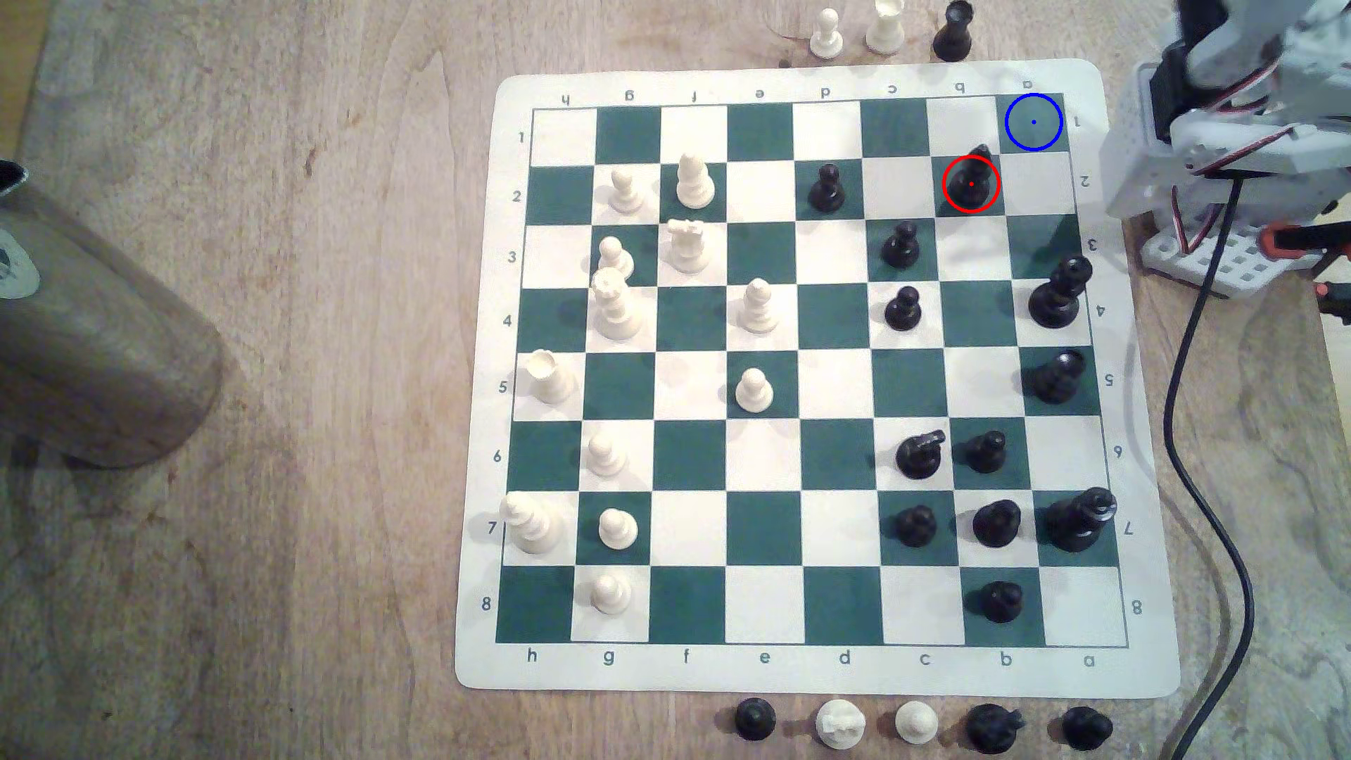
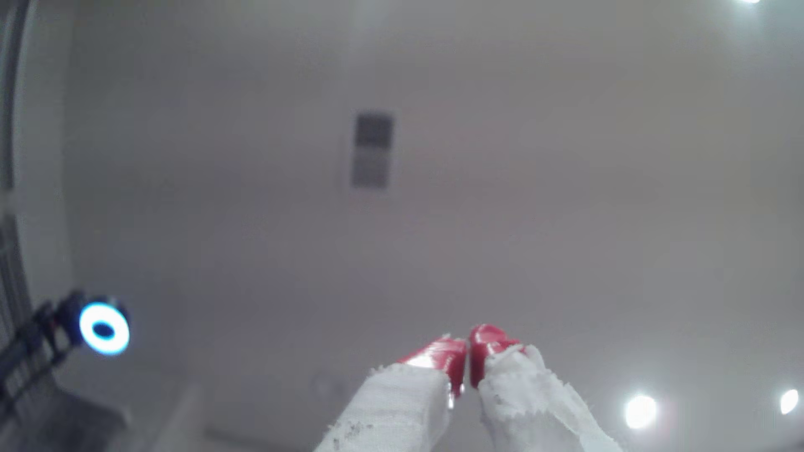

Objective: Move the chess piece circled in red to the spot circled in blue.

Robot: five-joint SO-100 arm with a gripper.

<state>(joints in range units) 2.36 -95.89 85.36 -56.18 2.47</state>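
Black bishop (image 1: 971, 179): stands upright on green square b2 of the green-and-white chess mat (image 1: 1140, 679), ringed in red, near the mat's upper corner at the exterior view's right. Target square a1 (image 1: 1034, 122): dark green corner, ringed in blue, diagonally adjoining the bishop's square, unoccupied. Black pawn (image 1: 827, 188): d2, same rank. White SO-100 arm (image 1: 1243, 139): folded beside the mat, off the board's edge at the exterior view's right. Gripper (image 2: 467, 354): red-tipped, cloth-wrapped fingers (image 2: 439, 356) pressed together, nothing between them, pointing at a pale ceiling. Glowing blue ring light (image 2: 104, 329): off to one side.
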